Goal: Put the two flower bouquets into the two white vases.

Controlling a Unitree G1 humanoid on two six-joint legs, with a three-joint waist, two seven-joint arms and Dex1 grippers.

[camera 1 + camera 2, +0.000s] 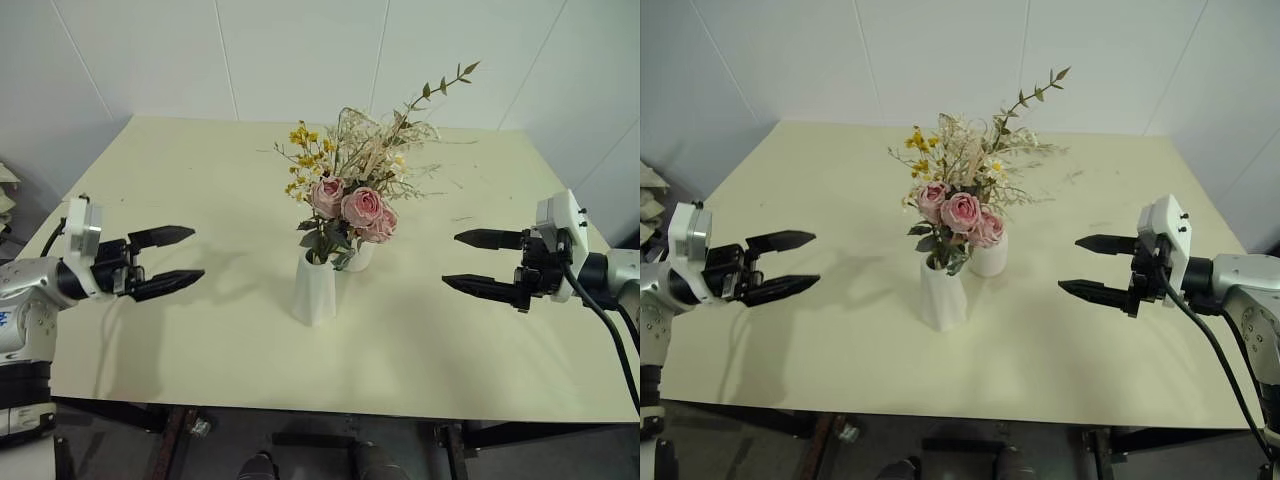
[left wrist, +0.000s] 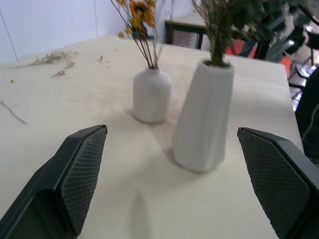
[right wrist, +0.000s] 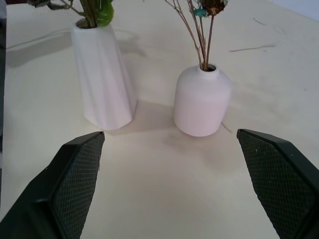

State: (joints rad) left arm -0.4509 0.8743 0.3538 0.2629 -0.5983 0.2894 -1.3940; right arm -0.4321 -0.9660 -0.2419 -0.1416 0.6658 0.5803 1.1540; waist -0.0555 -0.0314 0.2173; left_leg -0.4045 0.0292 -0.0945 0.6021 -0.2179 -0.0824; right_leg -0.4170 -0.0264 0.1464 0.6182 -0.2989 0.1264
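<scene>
A: Head views first. What stands where, taking the tall cone vase [image 1: 314, 288] as the mark?

B: It sits mid-tabletop [image 1: 200, 200] with the pink rose bouquet [image 1: 355, 208] in its mouth. The short rounded vase [image 1: 989, 255] is just behind it, toward the robot's right, near or touching, and holds the thin yellow bouquet [image 1: 305, 155]. The left claw [image 1: 162, 262] hangs well to the left of the cone, the right claw [image 1: 487, 263] well to its right. Both are spread wide and empty.

A: So both bouquets look placed. Left wrist view?

B: The cone [image 2: 203, 117] shows stems in its neck; the rounded vase [image 2: 152, 94] beyond it holds thin stalks topped by a small sunflower [image 2: 140, 10]. Loose dried sprigs [image 2: 50, 59] lie on the tabletop past it.

A: Right wrist view?

B: The same two: the cone [image 3: 102, 79] with green stems, the rounded vase [image 3: 202, 99] beside it with a few bare stalks.

A: Risk from here?

B: The roses lean out top-heavy over a narrow cone. I'd judge any sideways claw sweep toward it could tip it into its neighbour, spilling both.
</scene>
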